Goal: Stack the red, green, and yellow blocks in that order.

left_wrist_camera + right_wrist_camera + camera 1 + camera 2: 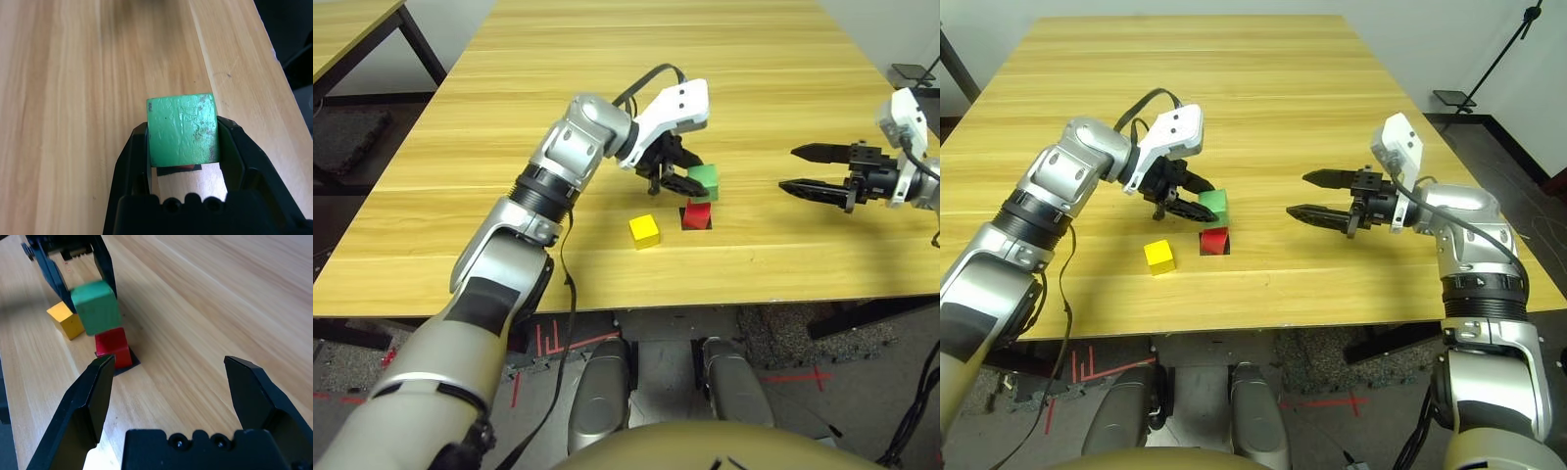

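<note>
Base: glossy red cube (1215, 240) already sitting on flat black square patch (128, 364) on the light wooden table (1263, 98).
Second tier: matte green cube (703, 181) clamped in left gripper (679, 169), held just above red, not yet set down.
Third tier: bright yellow cube (644, 230) untouched, just beside red.
Right gripper (1313, 195): jaws spread wide, holding nothing, well apart from blocks.
Containers: none visible.

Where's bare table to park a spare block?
Free: the wood between the red block and the open right gripper, and the far half of the table. Crowded: near the left gripper holding the green block, beside the yellow block.
</note>
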{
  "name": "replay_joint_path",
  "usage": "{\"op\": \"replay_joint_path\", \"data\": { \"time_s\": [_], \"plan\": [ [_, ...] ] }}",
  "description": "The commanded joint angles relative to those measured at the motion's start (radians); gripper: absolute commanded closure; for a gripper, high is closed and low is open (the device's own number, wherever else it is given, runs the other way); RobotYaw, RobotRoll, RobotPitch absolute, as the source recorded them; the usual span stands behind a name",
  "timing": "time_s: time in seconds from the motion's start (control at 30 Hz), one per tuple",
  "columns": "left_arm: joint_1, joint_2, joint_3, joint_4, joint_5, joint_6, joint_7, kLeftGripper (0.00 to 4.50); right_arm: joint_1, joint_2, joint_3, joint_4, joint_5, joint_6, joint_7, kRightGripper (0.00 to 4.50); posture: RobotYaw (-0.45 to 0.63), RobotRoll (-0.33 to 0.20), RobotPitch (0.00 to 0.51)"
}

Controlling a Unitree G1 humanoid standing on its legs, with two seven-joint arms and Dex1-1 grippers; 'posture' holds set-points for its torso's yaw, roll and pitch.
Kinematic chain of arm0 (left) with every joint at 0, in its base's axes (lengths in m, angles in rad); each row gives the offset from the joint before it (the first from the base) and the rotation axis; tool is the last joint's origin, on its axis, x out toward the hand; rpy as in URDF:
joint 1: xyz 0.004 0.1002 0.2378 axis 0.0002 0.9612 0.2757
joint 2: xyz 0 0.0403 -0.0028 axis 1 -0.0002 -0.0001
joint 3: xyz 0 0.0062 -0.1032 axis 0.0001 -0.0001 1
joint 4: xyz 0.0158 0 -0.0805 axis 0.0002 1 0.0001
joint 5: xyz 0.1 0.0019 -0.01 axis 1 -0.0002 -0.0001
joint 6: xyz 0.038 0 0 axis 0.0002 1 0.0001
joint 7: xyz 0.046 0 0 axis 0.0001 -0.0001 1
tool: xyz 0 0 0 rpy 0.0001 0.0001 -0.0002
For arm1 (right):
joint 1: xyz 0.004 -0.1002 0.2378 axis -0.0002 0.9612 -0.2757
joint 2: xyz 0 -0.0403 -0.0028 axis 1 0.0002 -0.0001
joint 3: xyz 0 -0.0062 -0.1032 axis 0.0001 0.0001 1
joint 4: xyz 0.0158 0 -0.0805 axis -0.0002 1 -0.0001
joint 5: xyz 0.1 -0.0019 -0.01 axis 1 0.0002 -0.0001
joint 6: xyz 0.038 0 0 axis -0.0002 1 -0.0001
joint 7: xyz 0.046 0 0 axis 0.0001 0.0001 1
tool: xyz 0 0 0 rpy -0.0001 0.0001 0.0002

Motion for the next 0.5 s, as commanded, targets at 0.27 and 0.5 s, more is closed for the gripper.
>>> {"op": "replay_joint_path", "data": {
  "time_s": [0.27, 0.5],
  "plan": [
    [-0.052, -0.051, -0.007, 0.166, 0.073, -0.139, -0.022, 2.47, 0.055, -0.008, -0.025, -0.081, 0.044, 0.047, -0.049, 0.0, -0.11, -0.015, 0.109],
    [-0.058, -0.06, -0.004, 0.186, 0.082, -0.16, -0.035, 2.47, 0.074, -0.009, -0.029, -0.097, 0.054, 0.052, -0.07, 0.0, -0.11, -0.008, 0.111]
  ]
}}
